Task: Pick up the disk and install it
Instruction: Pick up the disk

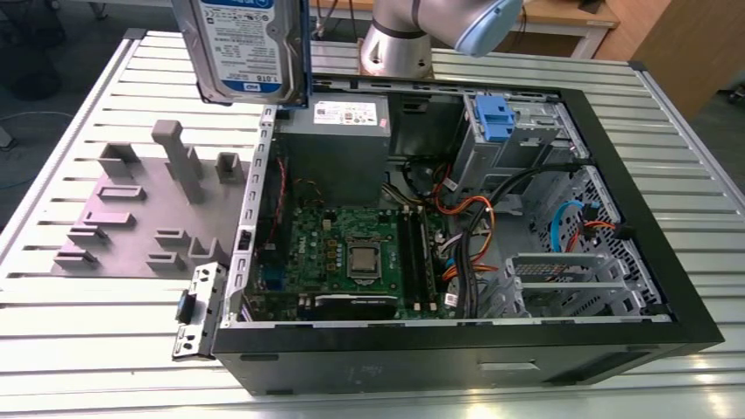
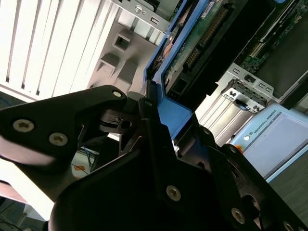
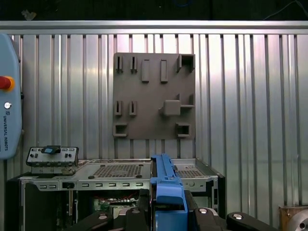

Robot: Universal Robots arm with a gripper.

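The disk (image 1: 244, 48), silver with a white-and-blue label and a blue bracket along its edge, hangs upright in the air at the exterior view's top left, above the back left corner of the open computer case (image 1: 466, 353). In the second wrist view my gripper (image 2: 149, 103) is shut on the disk's blue bracket (image 2: 168, 110), and the drive's green circuit board (image 2: 202, 38) shows beyond it. In the first wrist view the black fingers (image 3: 199, 211) clamp the blue bracket (image 3: 166, 187) from both sides.
Inside the case are a grey power-supply box (image 1: 344, 131), a motherboard (image 1: 349, 253), loose cables and a metal drive bay with a blue latch (image 1: 495, 118). A grey fixture plate with upright blocks (image 1: 152, 209) lies beside the case on the slatted table. The arm's base (image 1: 396, 44) stands behind.
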